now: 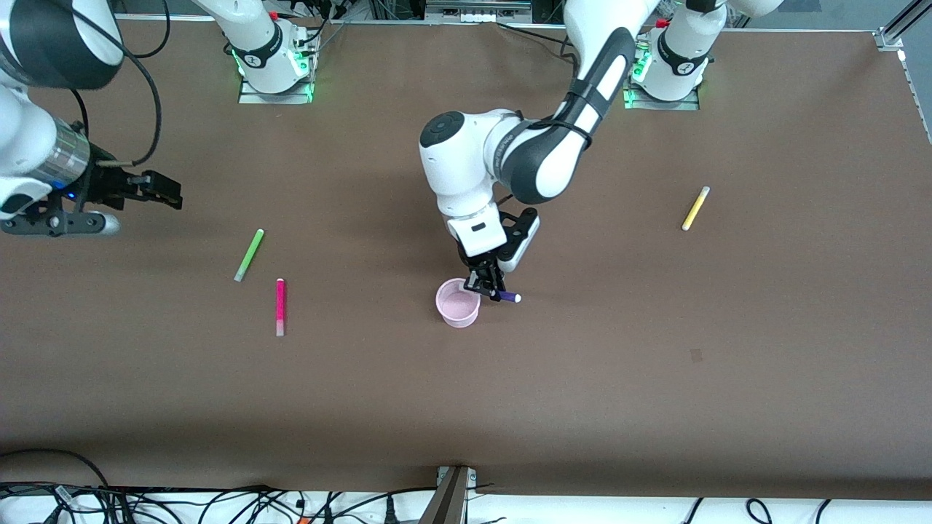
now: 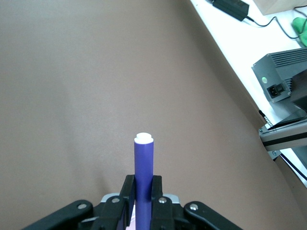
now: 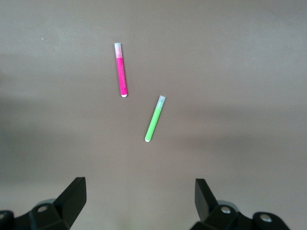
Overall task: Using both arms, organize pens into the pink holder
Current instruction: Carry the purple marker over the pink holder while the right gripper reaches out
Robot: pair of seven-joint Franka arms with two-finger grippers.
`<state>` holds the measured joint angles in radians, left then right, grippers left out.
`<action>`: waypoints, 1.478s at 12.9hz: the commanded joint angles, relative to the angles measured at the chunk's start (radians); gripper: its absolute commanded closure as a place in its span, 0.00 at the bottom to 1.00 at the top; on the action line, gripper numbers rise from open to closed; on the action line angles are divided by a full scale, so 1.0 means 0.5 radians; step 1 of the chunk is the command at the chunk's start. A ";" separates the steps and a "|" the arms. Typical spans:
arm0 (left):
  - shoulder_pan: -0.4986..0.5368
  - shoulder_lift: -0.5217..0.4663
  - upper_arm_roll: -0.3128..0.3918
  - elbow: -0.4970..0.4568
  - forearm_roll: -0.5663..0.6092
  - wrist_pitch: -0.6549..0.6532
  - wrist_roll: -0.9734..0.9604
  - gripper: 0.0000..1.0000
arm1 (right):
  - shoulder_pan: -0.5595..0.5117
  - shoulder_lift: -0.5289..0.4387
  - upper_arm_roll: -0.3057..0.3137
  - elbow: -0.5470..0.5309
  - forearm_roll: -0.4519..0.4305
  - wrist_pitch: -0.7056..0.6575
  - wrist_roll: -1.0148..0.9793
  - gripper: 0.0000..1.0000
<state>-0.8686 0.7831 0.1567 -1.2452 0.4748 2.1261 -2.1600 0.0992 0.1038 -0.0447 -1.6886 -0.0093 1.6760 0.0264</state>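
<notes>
Left hand [image 1: 489, 285] grips the purple pen [image 1: 507, 296] over the pink holder's [image 1: 458, 311] rim; right hand [image 3: 139, 203] moves open.

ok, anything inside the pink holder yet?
No pens visible in the pink holder; the left pincer holds the purple pen over its rim, covering that edge.

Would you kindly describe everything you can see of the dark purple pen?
The dark purple pen is a slim, smooth, plastic-looking stick with a pale, rounded end. The left gripper is shut on it near its middle, holding it roughly level in the air at the rim of the pink holder. Nothing else touches it.
</notes>
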 commanded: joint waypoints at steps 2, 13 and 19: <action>-0.082 0.078 0.085 0.091 0.210 0.021 -0.040 1.00 | 0.019 0.099 0.006 0.027 0.003 0.025 -0.007 0.00; -0.134 0.275 0.088 0.229 0.397 0.018 -0.052 0.93 | 0.099 0.531 0.013 -0.292 0.080 0.774 0.030 0.00; -0.122 0.241 0.088 0.232 0.385 0.018 0.091 0.00 | 0.173 0.602 0.010 -0.258 0.077 0.790 -0.004 0.00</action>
<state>-0.9254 0.8946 0.1864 -1.1657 0.6466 2.1393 -2.1539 0.1835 0.3868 -0.0378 -1.8226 0.0142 2.0679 0.0338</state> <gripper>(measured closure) 0.348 0.000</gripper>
